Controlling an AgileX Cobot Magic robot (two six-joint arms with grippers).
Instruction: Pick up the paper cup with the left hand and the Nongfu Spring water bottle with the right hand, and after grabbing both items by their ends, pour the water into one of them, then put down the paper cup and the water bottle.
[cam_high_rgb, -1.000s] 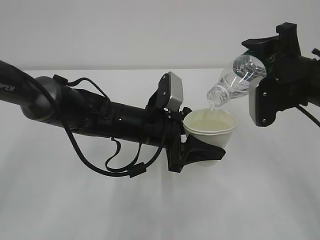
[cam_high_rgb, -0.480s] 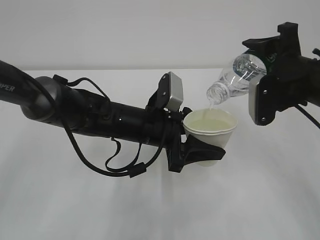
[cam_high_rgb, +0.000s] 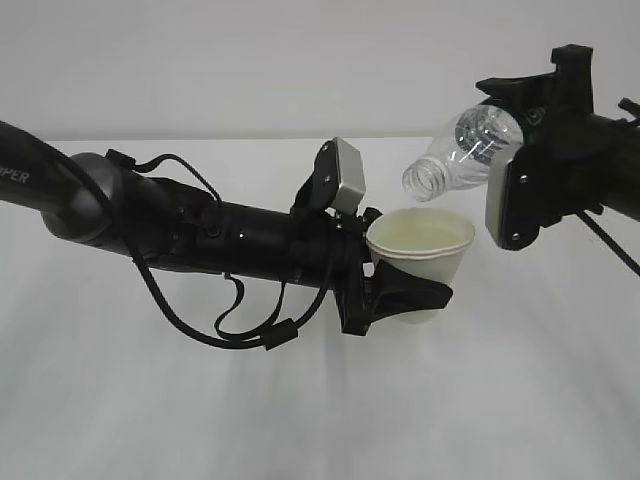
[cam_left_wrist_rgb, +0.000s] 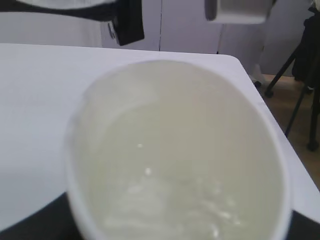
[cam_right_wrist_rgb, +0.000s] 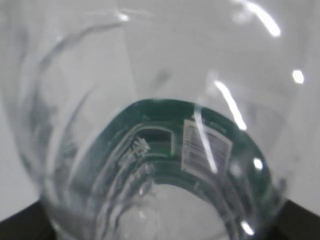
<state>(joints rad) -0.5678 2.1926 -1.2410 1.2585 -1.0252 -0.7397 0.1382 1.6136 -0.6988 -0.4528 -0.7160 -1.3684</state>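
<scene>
Paper cup (cam_high_rgb: 420, 252) position: held upright above the white table (cam_high_rgb: 320, 400), near the middle of the exterior view, clear of the surface. The left hand (cam_high_rgb: 400, 298) reaches in from the left on its long black arm (cam_high_rgb: 200, 235) with looping cables (cam_high_rgb: 230, 325); its fingers (cam_high_rgb: 415, 295) clasp the lower part of the cup from both sides, spread only as far as the cup's width. A grey square module (cam_high_rgb: 347, 180) sits on the arm just behind the cup's rim.

Cup contents: the left wrist view looks at a slant into the paper cup (cam_left_wrist_rgb: 180, 150), where the water (cam_left_wrist_rgb: 170, 200) lies as a pale pool over the cream-coloured inside, with small bright glints on its surface.

Nongfu Spring water bottle (cam_high_rgb: 465, 155) position: above and to the right of the cup, tilted with its open mouth pointing down-left, near the cup's rim but not touching it. No stream is visible between mouth and cup. The right hand (cam_high_rgb: 545, 110) grips the bottle at its base end (the dark green label is partly hidden behind the gripper body), fingers pinched on the bottle. A light-grey rectangular panel (cam_high_rgb: 500, 205) faces the camera.

Right wrist view: the clear ribbed wall of the bottle (cam_right_wrist_rgb: 150, 125) fills the frame, with the green label band (cam_right_wrist_rgb: 165, 135) and a barcode patch seen through the plastic.
</scene>
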